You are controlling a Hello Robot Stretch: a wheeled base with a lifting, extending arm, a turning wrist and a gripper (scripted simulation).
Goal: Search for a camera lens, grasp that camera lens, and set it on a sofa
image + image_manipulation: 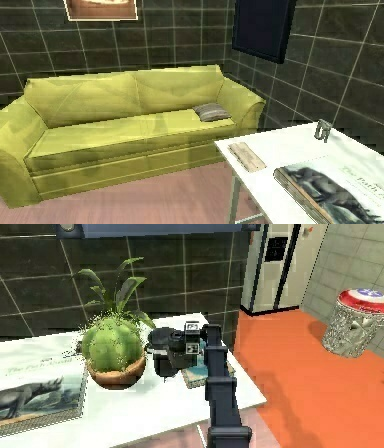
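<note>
The end effector (163, 357) is at the bench (130, 416) by a potted plant (112, 346) (whether it holds anything cannot be told); the sofa (120, 112) placing is not yet done.

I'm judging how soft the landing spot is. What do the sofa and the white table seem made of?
Sofa: probably yellow-green leather or vinyl, smooth with creased, slightly glossy cushions; fabric is possible. White table: hard, flat, matte white top, likely painted wood or laminate; the look leaves it open.
</note>
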